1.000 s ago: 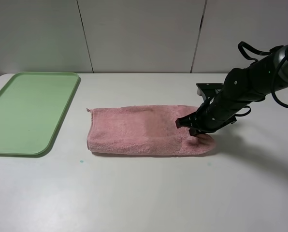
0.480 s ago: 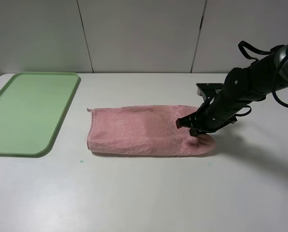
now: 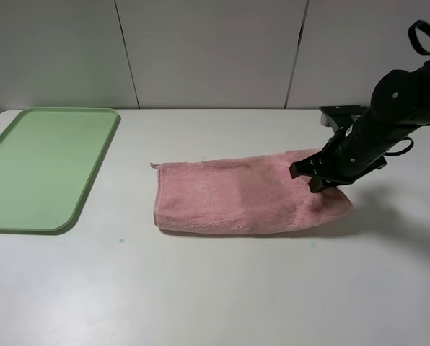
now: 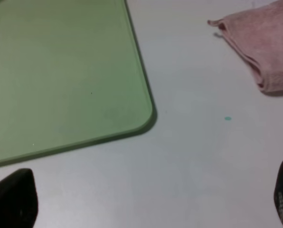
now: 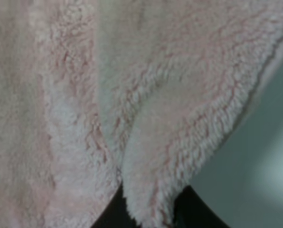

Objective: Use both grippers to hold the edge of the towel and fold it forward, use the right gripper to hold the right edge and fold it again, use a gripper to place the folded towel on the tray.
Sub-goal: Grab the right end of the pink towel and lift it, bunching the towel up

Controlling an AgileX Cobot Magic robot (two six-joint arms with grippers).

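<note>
The table point(image 3: 215, 288) is seen bare but for two things. The tray point(image 3: 49, 166) is set at the far left w/ nothing on it. The towel point(image 3: 237, 198), already folded once into a long band, is laid near the middle, well apart from the tray.

Vs. half a sec ago the whole band has been dragged rightward: its left end is now found further from the tray, and its right end has been pulled out and lifted slightly. The right gripper point(image 3: 317, 180) has been carried right and up along with it.

That gripper is clamped on the right edge point(image 3: 341, 205); in the right wrist view pink pile is pinched between the dark fingers point(image 5: 193, 216). The left gripper point(image 4: 148, 202) is held wide apart over bare table near the tray corner (nothing is gripped).

So the grip is judged secure, but the 2nd fold is not yet made; a sweep back leftward is prob. needed.
</note>
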